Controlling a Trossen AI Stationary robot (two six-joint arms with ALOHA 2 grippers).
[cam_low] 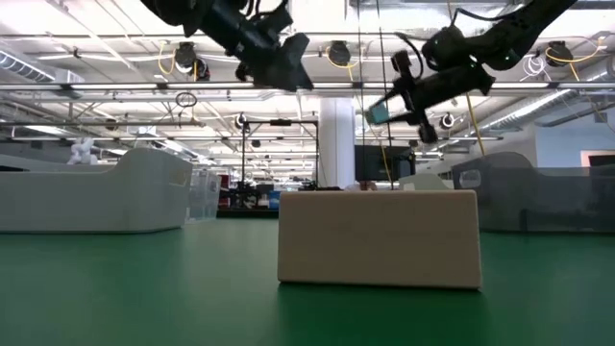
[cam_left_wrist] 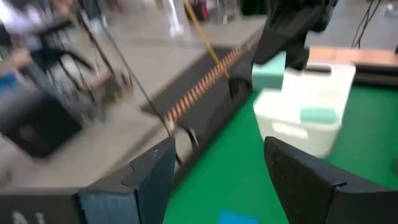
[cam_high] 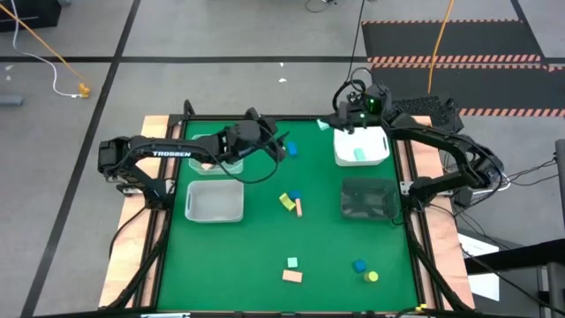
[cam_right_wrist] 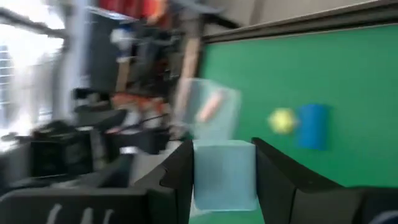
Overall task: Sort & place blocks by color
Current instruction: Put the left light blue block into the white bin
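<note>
My right gripper is raised near the table's far edge, just left of the white bin, and is shut on a mint green block. Another mint block lies inside that bin. My left gripper is open and raised above a blue block that lies on the green mat; in the left wrist view that blue block shows between its fingers. A yellow block, a blue block and a tan block lie together at mid-table. My right gripper holds the mint green block pinched between its two fingers, one on each opposite side face. It comes at the block from the table's right, slanting slightly down. The block is lifted clear, high above the mat.
A clear bin holding a tan block sits left of my left gripper, with a second pale bin nearer. A dark bin stands at right. Mint, tan, blue and yellow blocks lie near the near edge.
</note>
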